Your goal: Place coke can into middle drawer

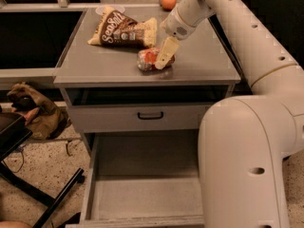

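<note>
1. Far left, on the floor: a brown crumpled bundle (35, 110) sits beside the cabinet. It's off the work path, so ignore it.
2. Counter (95, 65), back-left: the SeaSalt chip bag (124, 30) lies flat just behind the can. I see no contact, but it's close enough that a sloppy lift could drag it.
3. Below the counter, the drawer front with black handle (150, 115) is shut. Under it the middle drawer (142, 196) is pulled out with its floor exposed from above, so a straight-down drop works.
4. The coke can (148, 58) lies on its side near the counter's front-centre. It's above and behind the drawer opening, not in the drawer yet.
5. The gripper (161, 60) is down at the can's right end, angled in from the upper right. A low, slanted approach makes sense for a can lying flat. Whether it's clamped on the can or just sitting against it, I can't tell from this angle.
6. The orange (168, 0) is at the back edge, well apart from the can and not in play.
7. Right: the white arm (266, 80) fills that side, and its lower bulk overlaps the drawer's right part in view. My read is that this is the grasp stage. What's left is to make sure of the grip, lift, bring the can forward past the counter edge, and lower it. The risk is the can rolling off the front.
</note>
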Available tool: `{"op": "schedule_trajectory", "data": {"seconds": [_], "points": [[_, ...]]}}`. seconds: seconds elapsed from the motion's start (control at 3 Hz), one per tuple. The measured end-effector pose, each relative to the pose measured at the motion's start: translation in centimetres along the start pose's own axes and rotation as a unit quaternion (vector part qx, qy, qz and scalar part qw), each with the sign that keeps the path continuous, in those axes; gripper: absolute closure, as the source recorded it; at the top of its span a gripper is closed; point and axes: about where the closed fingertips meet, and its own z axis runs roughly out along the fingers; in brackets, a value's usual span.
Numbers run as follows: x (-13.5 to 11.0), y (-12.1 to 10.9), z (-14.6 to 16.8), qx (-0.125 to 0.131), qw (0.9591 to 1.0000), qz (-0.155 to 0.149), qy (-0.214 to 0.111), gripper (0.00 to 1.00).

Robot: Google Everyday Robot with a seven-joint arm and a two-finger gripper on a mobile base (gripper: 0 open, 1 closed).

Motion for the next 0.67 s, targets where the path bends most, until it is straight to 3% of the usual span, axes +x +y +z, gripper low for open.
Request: {"op": "schedule_trajectory", "data": {"seconds": [0.67], "points": [[2.1,1.2,0.1,-0.025,0.9991,0.031,-0.017,0.00]]}}
